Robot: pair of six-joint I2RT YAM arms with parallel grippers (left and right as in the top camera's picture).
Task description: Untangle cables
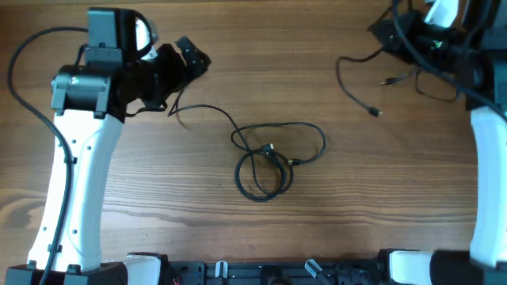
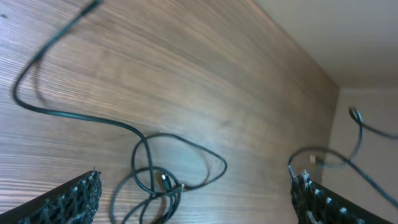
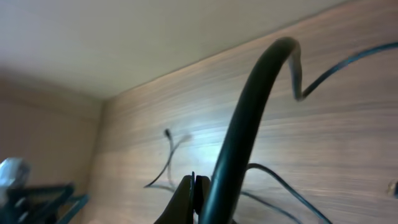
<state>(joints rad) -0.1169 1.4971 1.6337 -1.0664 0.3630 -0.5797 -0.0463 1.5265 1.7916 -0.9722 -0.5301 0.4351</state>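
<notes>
A tangle of thin black cables [image 1: 267, 165] lies in loops at the table's middle, with one strand trailing up-left toward my left gripper [image 1: 188, 57]. That gripper is open and empty, up-left of the tangle. In the left wrist view the tangle [image 2: 155, 180] lies on the table between the wide-open jaws [image 2: 193, 186]. A second thin cable [image 1: 355, 85] with small plug ends lies at the upper right and runs to my right gripper [image 1: 396, 36]. In the right wrist view the fingers [image 3: 194, 190] are pressed together, and thin strands [image 3: 166, 155] spread from them. A loop of thin cable close to the lens hides the contact.
The wooden table [image 1: 380, 206] ends at a pale wall at the far side [image 2: 348, 37]. The left arm's white link [image 1: 79, 182] stands over the table's left part. The right arm's white link [image 1: 491, 182] is at the right edge. Black hardware [image 1: 261, 271] lines the front edge.
</notes>
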